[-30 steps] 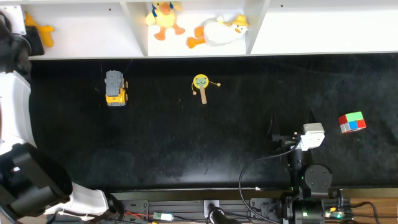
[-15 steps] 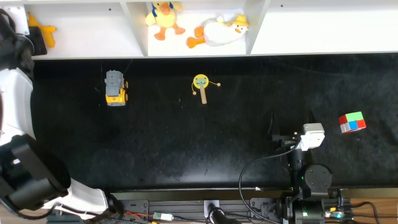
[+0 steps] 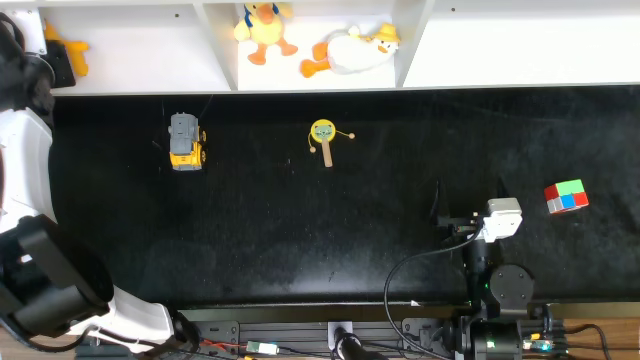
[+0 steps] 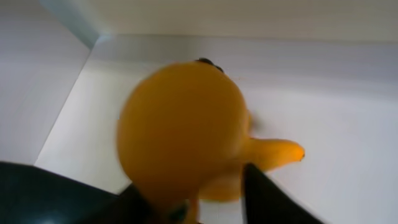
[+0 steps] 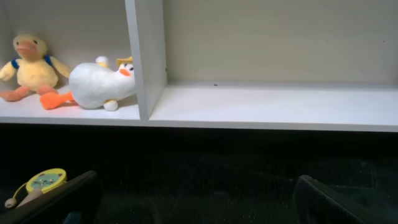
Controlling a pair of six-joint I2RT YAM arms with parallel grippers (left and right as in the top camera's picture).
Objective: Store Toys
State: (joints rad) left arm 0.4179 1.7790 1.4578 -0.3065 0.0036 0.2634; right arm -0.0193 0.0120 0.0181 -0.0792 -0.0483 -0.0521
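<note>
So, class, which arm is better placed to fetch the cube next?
Right. The right gripper is open and the cube lies on its side; the left gripper is releasing an orange toy at the shelf.

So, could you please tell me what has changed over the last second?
The left arm shifted slightly at the left shelf compartment, carrying the orange plush toy in the left pincer a touch rightward in the top view. The left pincer then began releasing the toy. The right pincer, toy truck, rattle, colour cube, yellow duck and white duck stayed put.
</note>
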